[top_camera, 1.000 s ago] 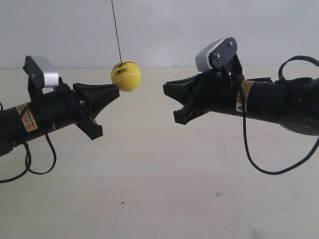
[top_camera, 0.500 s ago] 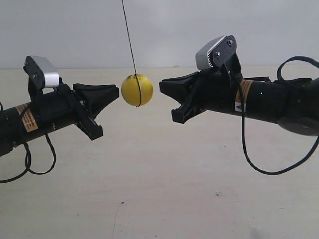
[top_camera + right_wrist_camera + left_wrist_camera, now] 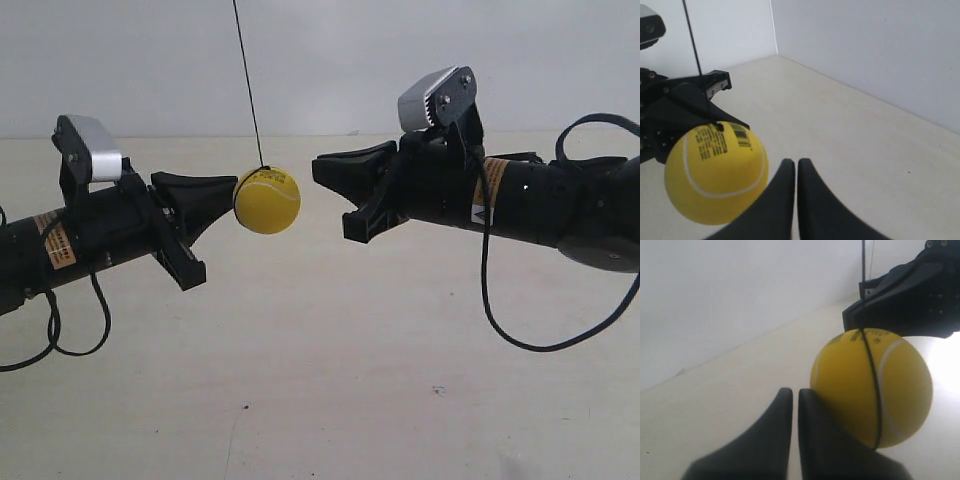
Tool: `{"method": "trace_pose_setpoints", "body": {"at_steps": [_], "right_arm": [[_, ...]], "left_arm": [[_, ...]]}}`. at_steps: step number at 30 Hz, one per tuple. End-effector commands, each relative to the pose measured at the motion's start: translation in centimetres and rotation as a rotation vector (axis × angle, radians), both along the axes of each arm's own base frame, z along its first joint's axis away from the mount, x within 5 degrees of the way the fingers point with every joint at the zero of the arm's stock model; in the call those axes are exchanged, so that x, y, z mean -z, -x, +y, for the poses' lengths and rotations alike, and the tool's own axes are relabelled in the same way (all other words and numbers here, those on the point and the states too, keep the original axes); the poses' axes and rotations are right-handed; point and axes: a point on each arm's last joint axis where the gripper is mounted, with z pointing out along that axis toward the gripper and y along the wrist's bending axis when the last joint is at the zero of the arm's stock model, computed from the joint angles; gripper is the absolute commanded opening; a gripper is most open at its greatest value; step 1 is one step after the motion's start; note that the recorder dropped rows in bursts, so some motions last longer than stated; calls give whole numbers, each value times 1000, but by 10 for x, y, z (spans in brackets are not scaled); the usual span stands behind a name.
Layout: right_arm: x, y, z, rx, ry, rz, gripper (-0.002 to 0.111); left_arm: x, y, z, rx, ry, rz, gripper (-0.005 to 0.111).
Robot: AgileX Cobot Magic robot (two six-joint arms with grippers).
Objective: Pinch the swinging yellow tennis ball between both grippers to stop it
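Observation:
The yellow tennis ball [image 3: 267, 200] hangs on a thin black string [image 3: 248, 80] between two black claws. The gripper [image 3: 233, 186] of the arm at the exterior view's left touches the ball's side with its tip. The gripper [image 3: 318, 170] of the arm at the exterior view's right points at the ball from a short gap away. In the left wrist view, my left gripper [image 3: 791, 391] is shut and one finger rests against the ball [image 3: 845, 385]. My right gripper [image 3: 792, 161] is shut too, with the ball [image 3: 715, 175] and its barcode beside the tips.
A pale beige tabletop [image 3: 330, 380] lies under both arms, with a white wall [image 3: 330, 60] behind. Black cables [image 3: 500, 310] loop down from each arm. The opposite claw [image 3: 685, 105] shows behind the ball in the right wrist view.
The ball has swung back toward the exterior view's left, and it now touches that side's gripper tip. The arm at the view's right has edged closer to the ball.

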Motion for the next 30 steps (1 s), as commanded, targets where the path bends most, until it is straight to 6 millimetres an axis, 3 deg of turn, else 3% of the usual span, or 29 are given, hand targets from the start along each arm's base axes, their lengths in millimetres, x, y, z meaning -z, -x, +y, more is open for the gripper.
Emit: {"method": "trace_pose_setpoints", "body": {"at_steps": [1,30], "right_arm": [[-1,3,3,-39,-9,7,0],[3,18,8,-217,43,0,0]], "left_arm": [[-2,1,-3,18,9,-11,5],[1,4,-5,59,-10,-8,5]]}}
